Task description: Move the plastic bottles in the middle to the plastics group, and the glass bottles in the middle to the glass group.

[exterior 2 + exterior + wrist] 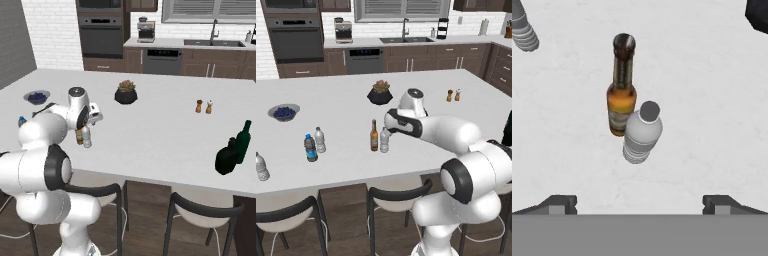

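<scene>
The white surface [346,100] carries an amber glass bottle [621,95] close beside a clear water bottle [642,132], near its front edge. My pincer [640,202] hangs above them, spread wide, holding nothing.

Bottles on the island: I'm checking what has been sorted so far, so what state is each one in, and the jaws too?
Amber bottle: upright, mid-counter, unheld.
Clear bottle: upright, dark grey cap on, right beside the amber one.
Blue-capped bottle: upright, capped, by another clear bottle.
Edge bottle: upright, far left.
Green bottles: upright, far right.
Gripper: jaws open, empty, above the middle pair.
</scene>
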Controlling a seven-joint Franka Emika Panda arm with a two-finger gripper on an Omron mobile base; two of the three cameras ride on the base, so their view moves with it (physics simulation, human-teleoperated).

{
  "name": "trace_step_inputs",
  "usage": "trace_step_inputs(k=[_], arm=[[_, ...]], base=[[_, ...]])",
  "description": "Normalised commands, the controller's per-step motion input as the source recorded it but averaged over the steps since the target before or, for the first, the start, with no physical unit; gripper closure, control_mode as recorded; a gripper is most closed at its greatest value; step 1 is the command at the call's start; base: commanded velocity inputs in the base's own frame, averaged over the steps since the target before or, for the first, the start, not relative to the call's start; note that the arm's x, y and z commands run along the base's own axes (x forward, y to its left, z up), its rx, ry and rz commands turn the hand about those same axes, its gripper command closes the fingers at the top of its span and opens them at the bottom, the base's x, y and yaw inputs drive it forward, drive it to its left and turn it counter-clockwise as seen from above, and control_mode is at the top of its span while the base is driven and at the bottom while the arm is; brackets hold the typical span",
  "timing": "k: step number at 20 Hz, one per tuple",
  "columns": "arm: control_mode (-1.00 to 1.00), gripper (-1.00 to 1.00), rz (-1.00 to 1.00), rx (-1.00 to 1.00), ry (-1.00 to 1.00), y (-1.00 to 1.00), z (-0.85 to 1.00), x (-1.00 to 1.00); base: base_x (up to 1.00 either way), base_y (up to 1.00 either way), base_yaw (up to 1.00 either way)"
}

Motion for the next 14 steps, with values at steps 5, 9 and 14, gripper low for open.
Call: trace_step_inputs(k=[5,9,14], arm=[[-1.0,-1.0,0.02,0.0,0.0,0.09,-0.06,0.17],[-1.0,-1.0,0.03,0.0,0.0,0.17,0.0,0.0],[-1.0,-1.0,0.04,0.02,-0.05,0.07,-0.06,0.06]], base=[[0.0,0.0,0.0],[0.0,0.0,0.0],[0.0,0.0,0.0]])
